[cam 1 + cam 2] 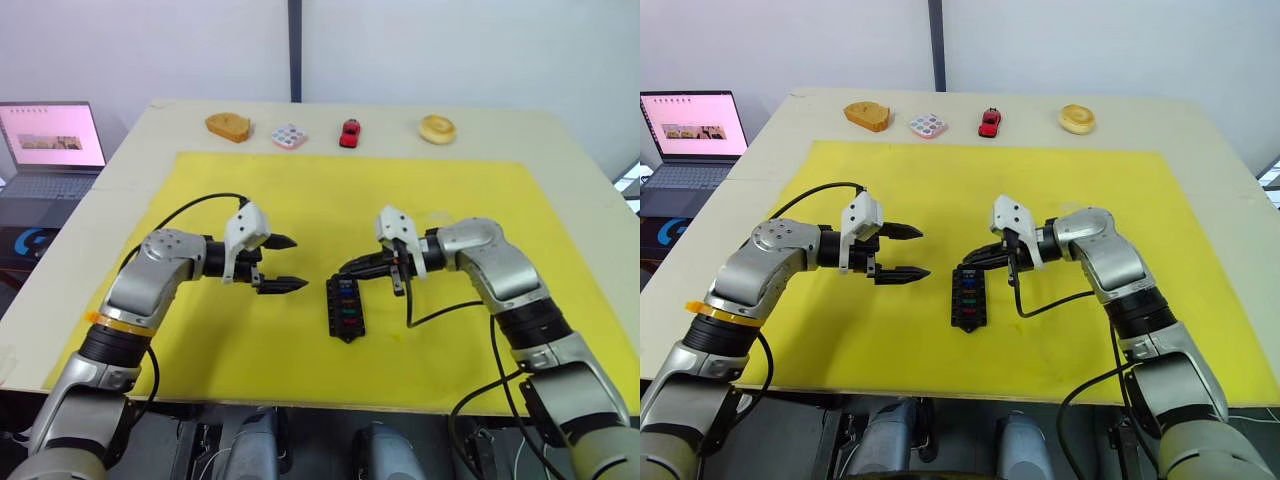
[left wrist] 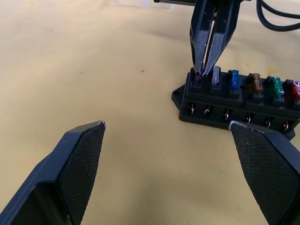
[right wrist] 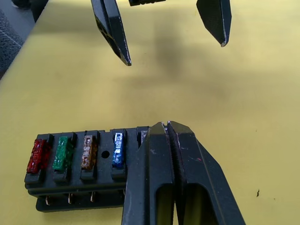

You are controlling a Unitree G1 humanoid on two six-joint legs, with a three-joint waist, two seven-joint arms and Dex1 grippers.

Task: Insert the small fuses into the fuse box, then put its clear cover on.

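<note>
- Yellow mat (image 1: 300, 190) on surface; fuse box (image 1: 345, 308) holds five fuses.
- Right claw (image 2: 202, 75) pinches purple fuse (image 2: 198, 78) at the end slot: press straight down.
- Left claw (image 1: 285, 263) wide, idle.

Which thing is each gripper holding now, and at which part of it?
The right gripper pinches the purple fuse by its top edge, at the end slot of the fuse box. The left gripper is open and holds nothing.

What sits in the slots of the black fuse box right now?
The fuse box holds red, green, amber, blue and grey fuses. The right tool, shut on a purple fuse, covers the end slot.
</note>
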